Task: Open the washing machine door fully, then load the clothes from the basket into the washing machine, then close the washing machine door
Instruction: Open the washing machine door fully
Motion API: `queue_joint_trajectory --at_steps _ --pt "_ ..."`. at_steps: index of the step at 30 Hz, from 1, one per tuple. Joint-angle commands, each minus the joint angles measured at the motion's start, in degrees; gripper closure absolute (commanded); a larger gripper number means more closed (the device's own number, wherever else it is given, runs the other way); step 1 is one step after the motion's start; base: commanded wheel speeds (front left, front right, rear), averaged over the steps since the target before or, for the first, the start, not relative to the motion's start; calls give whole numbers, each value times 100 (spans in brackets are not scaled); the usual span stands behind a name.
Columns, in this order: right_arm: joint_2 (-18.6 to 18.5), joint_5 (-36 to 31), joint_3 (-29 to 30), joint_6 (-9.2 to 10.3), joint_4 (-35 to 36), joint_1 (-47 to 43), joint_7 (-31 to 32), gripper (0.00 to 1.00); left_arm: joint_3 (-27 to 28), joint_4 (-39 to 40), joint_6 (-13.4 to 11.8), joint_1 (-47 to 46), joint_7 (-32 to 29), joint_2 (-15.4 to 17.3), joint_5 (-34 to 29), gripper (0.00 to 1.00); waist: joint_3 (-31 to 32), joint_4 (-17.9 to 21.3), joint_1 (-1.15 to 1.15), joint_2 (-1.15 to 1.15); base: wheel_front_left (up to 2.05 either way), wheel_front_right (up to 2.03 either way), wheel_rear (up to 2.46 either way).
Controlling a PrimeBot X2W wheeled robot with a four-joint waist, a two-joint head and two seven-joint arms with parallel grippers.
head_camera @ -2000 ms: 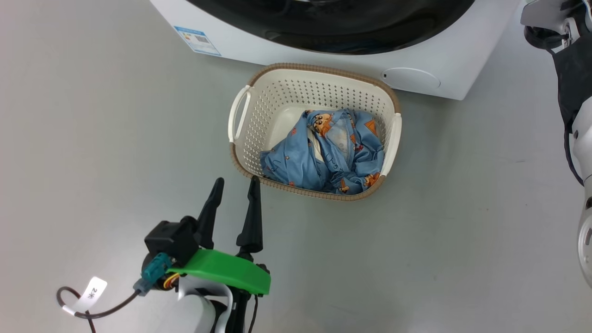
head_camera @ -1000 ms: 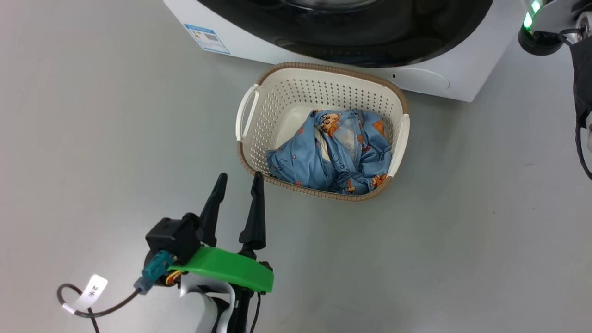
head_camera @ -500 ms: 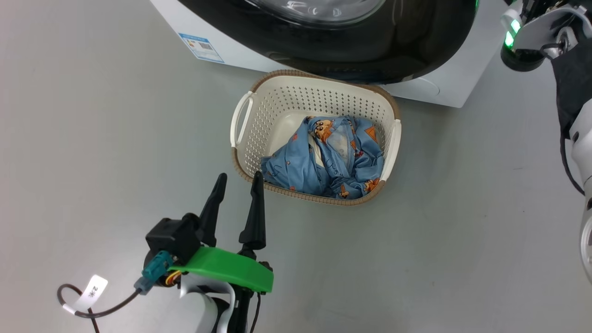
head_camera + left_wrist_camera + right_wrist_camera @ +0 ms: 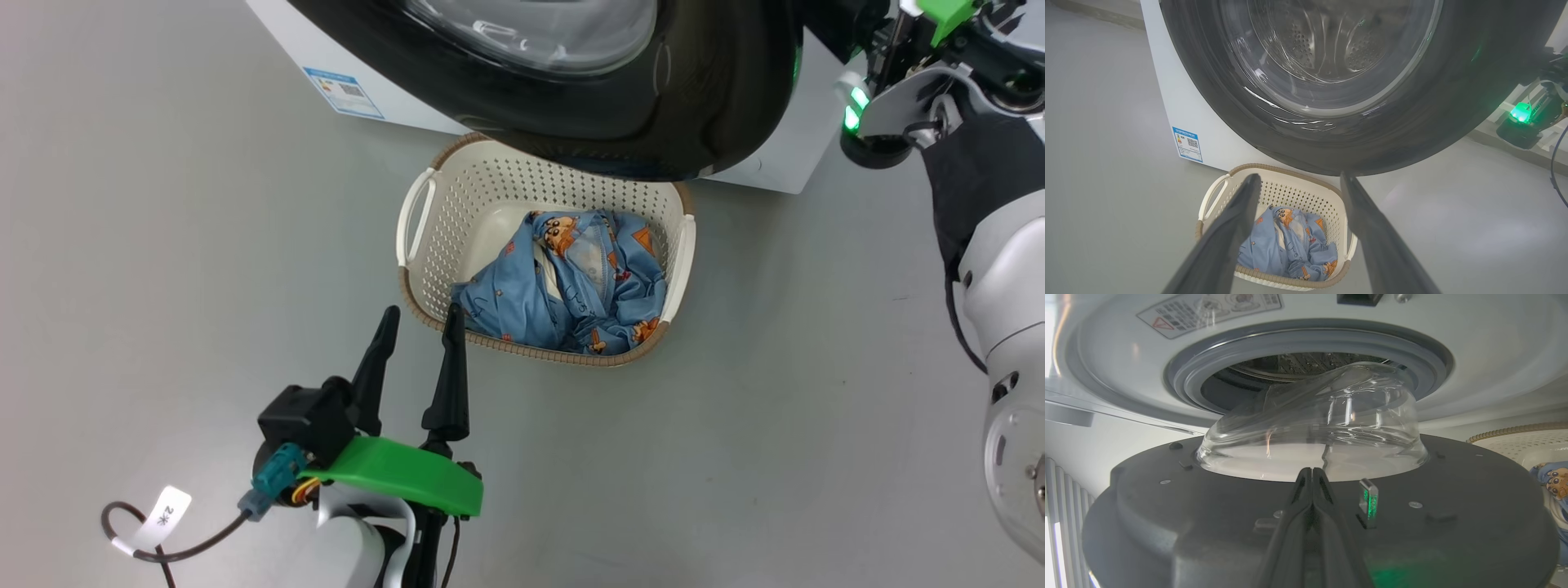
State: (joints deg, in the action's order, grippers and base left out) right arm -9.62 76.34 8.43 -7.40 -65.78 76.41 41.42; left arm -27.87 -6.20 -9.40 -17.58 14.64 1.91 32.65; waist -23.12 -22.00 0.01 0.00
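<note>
The glossy black washing machine door (image 4: 702, 90) stands partly open, and its lower edge overhangs the far rim of the basket (image 4: 412, 282). The blue printed clothes (image 4: 571, 286) lie in the basket's near right part. My left gripper (image 4: 416, 318) is open and holds nothing, its fingertips just short of the basket's near left corner. The left wrist view looks past those open fingers (image 4: 1237, 220) at the clothes (image 4: 1290, 245) and the door (image 4: 1453, 102). My right gripper (image 4: 1312, 470) is shut on nothing, lying over the door's inner face (image 4: 1167, 510) and pointing at the glass bowl (image 4: 1310, 424). Behind it are the grey gasket (image 4: 1180, 375) and drum.
The white washing machine (image 4: 286, 33) carries a blue energy label (image 4: 343, 82). Grey floor spreads to the left, to the right and in front of the basket. My right arm (image 4: 996, 261) rises along the right edge, a green light (image 4: 853, 98) at its wrist.
The door has swung outward and now overhangs the basket's far rim. My right arm has come further in at the upper right. The head camera shifted; the left gripper stayed put.
</note>
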Motion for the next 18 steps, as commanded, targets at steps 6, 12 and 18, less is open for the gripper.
queue_joint_trajectory --at_steps 6,12,18 --pt "370 111 -111 -9 326 -245 201 100 182 103 -28 9 36 97 -64 0 63 49 0 0 0 0 0" --pt "490 110 -215 -9 488 -485 375 100 215 93 -24 39 36 97 -90 0 120 99 0 0 0 0 0" --pt "606 202 -290 -9 685 -729 510 100 229 91 -25 78 36 97 -128 0 188 171 0 0 0 0 0"
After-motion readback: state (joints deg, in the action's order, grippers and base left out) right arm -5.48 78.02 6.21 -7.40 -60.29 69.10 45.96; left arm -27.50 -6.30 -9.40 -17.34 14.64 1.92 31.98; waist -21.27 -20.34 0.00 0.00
